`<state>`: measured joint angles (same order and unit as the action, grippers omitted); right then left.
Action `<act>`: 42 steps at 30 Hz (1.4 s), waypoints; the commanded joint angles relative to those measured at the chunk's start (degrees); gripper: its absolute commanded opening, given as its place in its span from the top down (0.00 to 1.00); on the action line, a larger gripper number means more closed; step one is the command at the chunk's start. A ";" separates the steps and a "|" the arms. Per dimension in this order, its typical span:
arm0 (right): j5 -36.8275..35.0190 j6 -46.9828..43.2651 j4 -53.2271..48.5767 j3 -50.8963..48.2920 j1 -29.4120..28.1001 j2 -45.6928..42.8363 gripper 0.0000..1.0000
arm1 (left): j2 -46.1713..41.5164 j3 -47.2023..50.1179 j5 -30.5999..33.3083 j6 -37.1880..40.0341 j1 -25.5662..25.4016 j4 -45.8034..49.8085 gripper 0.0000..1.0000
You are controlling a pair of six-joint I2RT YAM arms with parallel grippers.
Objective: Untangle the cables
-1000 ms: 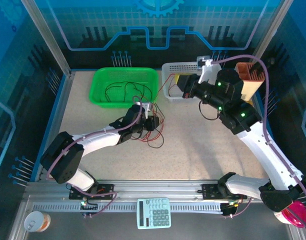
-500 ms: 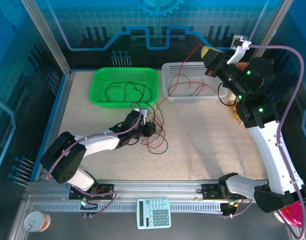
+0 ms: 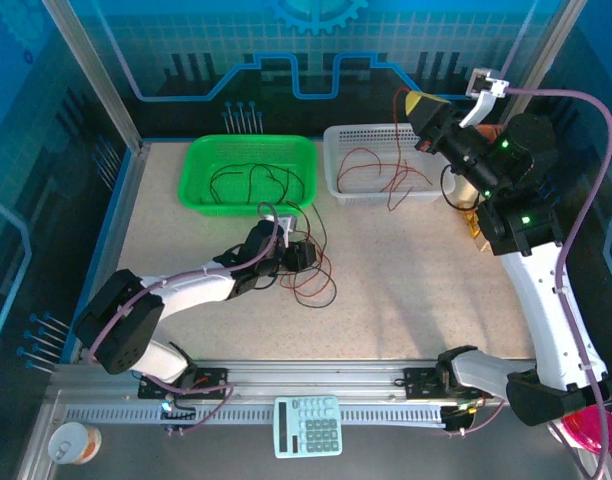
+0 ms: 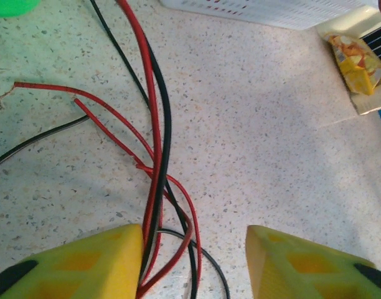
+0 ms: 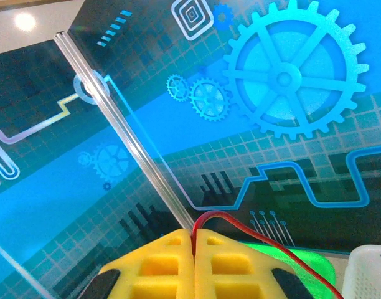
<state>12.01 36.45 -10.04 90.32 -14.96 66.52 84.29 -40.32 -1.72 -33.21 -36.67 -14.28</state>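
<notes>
While my left gripper point(image 4: 193, 265) hovers low over the table point(image 3: 406, 270) with its jaws parted and closed on nothing, the loose knot of red and black cables point(image 4: 156, 156) lies under it, several strands running along the inner side of one jaw. From above, that knot sits at 6 o'clock of the green basket point(image 3: 201, 190), which holds a few black cables point(image 3: 248, 180); at 3 o'clock of it, the white basket point(image 3: 338, 190) holds red ones point(image 3: 381, 170). Farther back, at 1 o'clock of the white basket and raised well above it, my right gripper point(image 5: 193, 243) is pinched tight on a single red cable point(image 5: 240, 223), which hangs down toward 6 o'clock. I judge the step in hand to be sorting by colour, with this red cable drawn clear and due for the white basket. The next move calls for lowering it over that basket before the jaws part, and for my left to settle on one strand, not the bundle. The crossings nearest my left jaws are cut off at the bottom edge of the wrist view. From above the wires are too fine to tell whether the lifted cable is free of the knot, or where its far end lies.
</notes>
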 commanded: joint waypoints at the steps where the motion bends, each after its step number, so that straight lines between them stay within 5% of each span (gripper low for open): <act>1: -1.38 -0.50 4.69 -0.66 0.81 0.33 1.00 | -2.47 -0.16 -0.04 -0.54 -0.49 0.39 0.45; 25: -13.02 -12.81 18.02 8.81 0.12 16.97 1.00 | -14.70 -1.51 3.24 -3.18 -0.51 5.28 0.01; 33: -18.36 -13.16 17.21 2.15 -1.34 27.37 1.00 | -18.29 -2.13 4.97 -3.41 -0.51 8.16 0.01; 42: -14.25 -10.66 7.68 6.87 -0.68 42.99 1.00 | -23.08 -1.81 6.89 -2.76 -0.47 12.30 0.01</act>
<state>-3.49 24.62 1.45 95.81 -15.46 108.22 63.07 -40.47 3.40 -36.07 -36.73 -4.32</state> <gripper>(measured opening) 0.062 0.991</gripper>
